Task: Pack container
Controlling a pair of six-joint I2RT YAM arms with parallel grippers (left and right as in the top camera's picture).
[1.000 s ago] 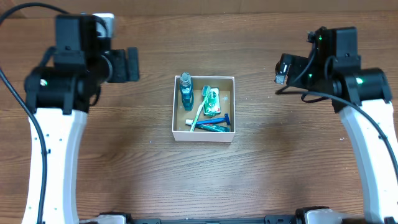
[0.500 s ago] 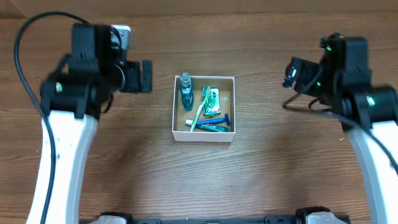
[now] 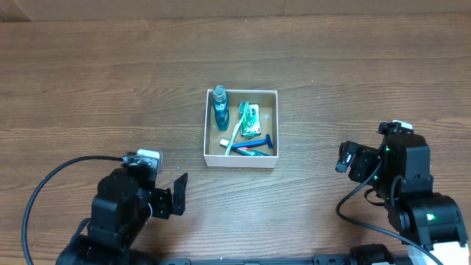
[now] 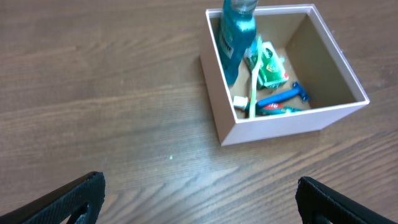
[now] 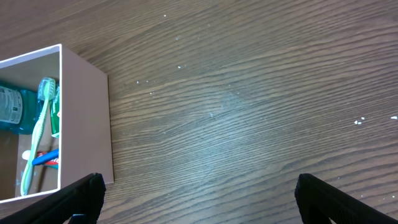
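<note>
The container [image 3: 241,159], a small square white-walled box with a tan floor, sits at the table's middle. In it lie a blue bottle [image 3: 219,109], a green toothbrush [image 3: 235,131], a green packet [image 3: 252,120] and a blue razor [image 3: 259,142]. It also shows in the left wrist view [image 4: 273,127] and at the left edge of the right wrist view [image 5: 87,118]. My left gripper [image 3: 179,195] is open and empty at the front left, away from the box. My right gripper [image 3: 344,157] is open and empty at the front right.
The wooden table [image 3: 110,81] carries nothing else in view. Black cables run from both arms near the front edge.
Both arms have pulled back from the far side of the table to its front edge, left to the front left, right to the front right. The box and its contents have not moved.
</note>
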